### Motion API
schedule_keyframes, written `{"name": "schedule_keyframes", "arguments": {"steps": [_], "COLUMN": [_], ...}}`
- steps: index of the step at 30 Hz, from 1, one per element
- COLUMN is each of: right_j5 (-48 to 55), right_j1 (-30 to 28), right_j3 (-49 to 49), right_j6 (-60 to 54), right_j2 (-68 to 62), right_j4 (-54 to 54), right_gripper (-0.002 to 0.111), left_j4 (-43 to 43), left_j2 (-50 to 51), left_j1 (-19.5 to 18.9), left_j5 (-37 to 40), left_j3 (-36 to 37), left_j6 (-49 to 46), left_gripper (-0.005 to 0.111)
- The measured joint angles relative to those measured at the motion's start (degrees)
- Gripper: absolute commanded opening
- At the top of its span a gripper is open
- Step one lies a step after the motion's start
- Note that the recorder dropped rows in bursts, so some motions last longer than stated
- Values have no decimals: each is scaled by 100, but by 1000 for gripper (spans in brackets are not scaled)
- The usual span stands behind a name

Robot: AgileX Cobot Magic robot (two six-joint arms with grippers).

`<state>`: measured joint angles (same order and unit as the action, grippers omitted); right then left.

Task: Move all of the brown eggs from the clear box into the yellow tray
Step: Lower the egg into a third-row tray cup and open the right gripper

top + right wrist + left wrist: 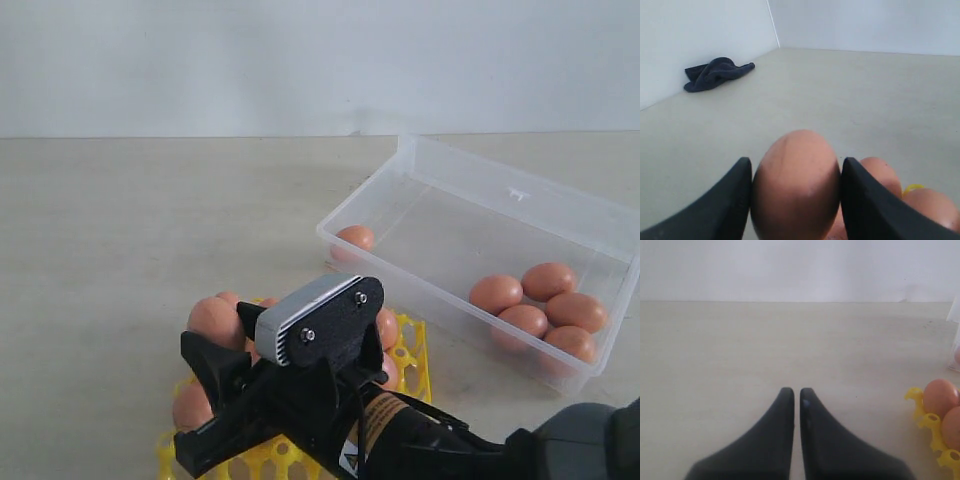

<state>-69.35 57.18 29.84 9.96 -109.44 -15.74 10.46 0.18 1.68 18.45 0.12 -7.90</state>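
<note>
Taking the bright yellow plastic egg tray (408, 348) as the clock centre in the exterior view, the pale beige tabletop (140, 220) lies bare from nine round to twelve o'clock, with nothing standing in a gripper's path. From one to three o'clock stands the shallow transparent plastic box (520, 195); its low walls block a sideways entry, and its top is open. Inside, one reddish-brown egg (355, 238) sits in the corner nearest the tray and a cluster of five eggs (523, 320) fills the three o'clock end, with bare floor between them. The black right gripper (796, 167), clamped on a further brown egg (796, 200), and its arm (420, 430) overhang the tray, apparently leaving few cups reachable. A crumpled dark cloth (715, 72) lies against the wall, well apart.
</note>
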Motion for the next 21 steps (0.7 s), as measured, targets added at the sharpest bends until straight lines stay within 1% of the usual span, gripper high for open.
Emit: {"name": "schedule_keyframes", "arguments": {"steps": [5, 10, 12, 16, 21], "right_j5": [0, 139, 318, 662, 844], "right_j1": [38, 322, 486, 788, 843], "right_j3": [0, -22, -33, -53, -53], "right_j6": [-30, -48, -216, -815, -996], "right_j2": [0, 0, 0, 0, 0], "right_j4": [181, 126, -87, -852, -1445], "right_gripper": [0, 0, 0, 0, 0], "left_j4": [0, 0, 0, 0, 0], "left_j2": [0, 0, 0, 0, 0], "left_j1": [0, 0, 0, 0, 0], "left_j5": [0, 0, 0, 0, 0], "left_j3": [0, 0, 0, 0, 0], "left_j6": [0, 0, 0, 0, 0], "left_gripper": [4, 4, 4, 4, 4]}}
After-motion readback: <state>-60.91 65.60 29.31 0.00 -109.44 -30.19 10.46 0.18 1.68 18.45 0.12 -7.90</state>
